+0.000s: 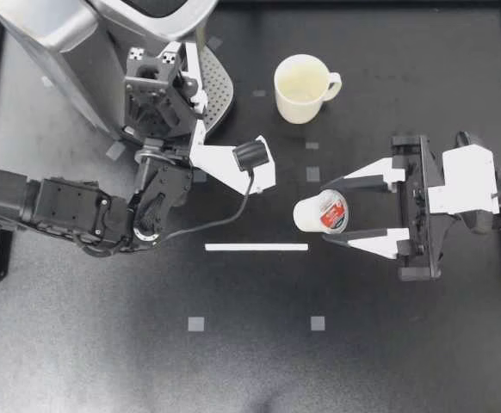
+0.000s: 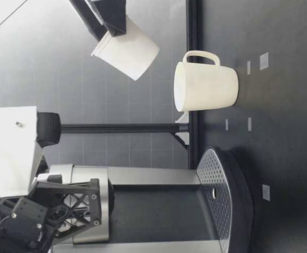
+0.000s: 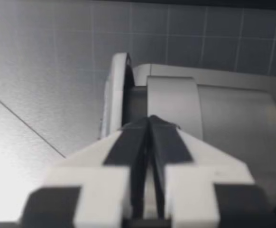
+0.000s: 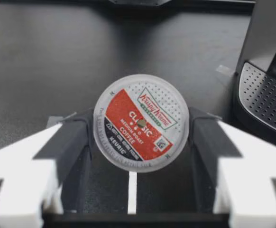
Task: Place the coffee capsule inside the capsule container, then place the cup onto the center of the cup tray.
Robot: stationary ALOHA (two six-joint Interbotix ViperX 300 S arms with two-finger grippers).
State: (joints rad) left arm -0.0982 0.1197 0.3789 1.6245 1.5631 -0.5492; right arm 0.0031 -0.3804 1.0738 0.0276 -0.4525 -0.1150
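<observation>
1. Red-and-white coffee capsule [image 1: 321,212]: not yet in the capsule container. Clamped from two sides between the fingers of my right gripper [image 1: 335,212], lifted clear of the table, foil lid facing back toward the wrist.
2. Judged as the carry stage of the first step: picked up, not delivered. Well apart from the coffee machine [image 1: 70,43], out over the middle of the table.
3. Capsule container itself not made out in any view; open or closed, cannot tell.
4. My left gripper [image 1: 157,82]: clenched on nothing, fingertips pressed together, raised beside the machine's head and pointing at it.
5. Second step untouched, by the look of it: cream cup [image 1: 302,86] upright on the table, handle turned away from the machine, just beside the perforated cup tray [image 1: 220,86] but not on it.
6. Left to do, as a judgement: seat the capsule, then move the cup onto the tray's centre.
7. Surface: matte black tabletop [image 1: 405,344], dotted with small grey tape squares [image 1: 196,323], one white strip [image 1: 256,247] near the middle, a black frame rail [image 2: 193,31] along the far edge.
8. Room: pale grey gridded wall [image 2: 116,105] behind the table in the low view; nothing more to tell.
</observation>
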